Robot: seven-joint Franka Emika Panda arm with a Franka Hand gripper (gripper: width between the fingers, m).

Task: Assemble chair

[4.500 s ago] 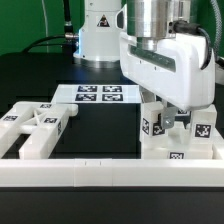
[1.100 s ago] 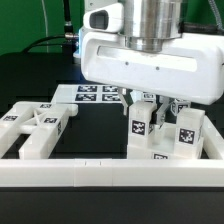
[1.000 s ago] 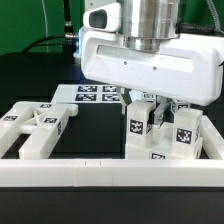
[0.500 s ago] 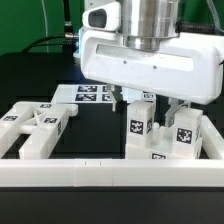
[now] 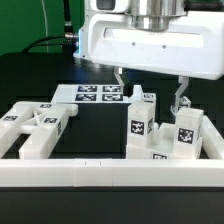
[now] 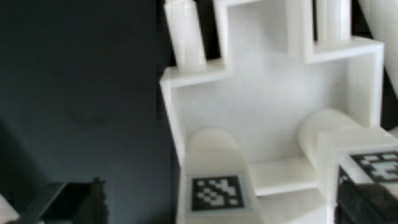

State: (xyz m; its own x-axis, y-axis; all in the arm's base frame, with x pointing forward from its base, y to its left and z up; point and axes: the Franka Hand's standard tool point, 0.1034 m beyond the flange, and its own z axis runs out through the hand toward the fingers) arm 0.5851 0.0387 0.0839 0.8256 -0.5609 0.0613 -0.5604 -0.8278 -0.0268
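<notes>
The black surface [image 5: 100, 128] is bounded on its near side by a long white rail [image 5: 100, 178]. Over its right part the arm's broad white head [image 5: 150, 40] hangs. The jaws are spread wide beneath it and are empty, one fingertip [image 5: 118, 82] to each side above the right piece [image 5: 140, 128], with neither seen to touch it.

That right piece of the chair stands just behind the rail at the near right. It is made up of two upright posts on a flat base [image 6: 267, 110], which is shown more fully in the wrist view. The left piece [image 5: 35, 130], a low crossed frame, lies at the near left, well apart from the right one and also against the rail. The marker board [image 5: 95, 93] lies farther back, between the two.

The step in hand is judged to be a set-down or regrasp of the right piece: it stands free, and nothing is joined to it yet. The next move probably calls for the jaws to be lowered squarely over one post and closed without tipping the piece, or for the arm to be taken to another part.

Much is hidden. The far side of the right piece is partly hidden by its own posts, and its base is cut off by the rail. In the wrist view only dark slivers of the fingers are caught at the edge. The small tags [image 5: 187, 136] are too coarse to be read.
</notes>
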